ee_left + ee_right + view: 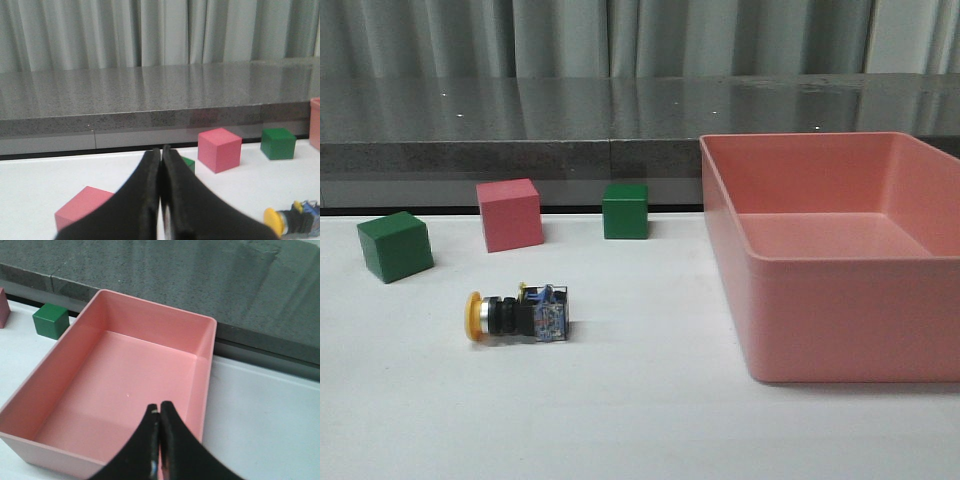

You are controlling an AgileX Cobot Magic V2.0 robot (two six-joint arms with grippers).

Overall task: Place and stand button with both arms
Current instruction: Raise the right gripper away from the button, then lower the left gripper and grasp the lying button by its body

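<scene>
I'm seeing the button lying sideways at nine o'clock from the pink bin. Left gripper and right gripper are sitting clenched, empty. Rigid, light, roll-prone; I'm favouring the ribbed body.

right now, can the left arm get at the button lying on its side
Probably yes. The button lies on open table with the cubes well behind it and the pink bin off to its right. In the left wrist view it shows just beside the shut left claw, nothing between them. The claw must open first.
</scene>
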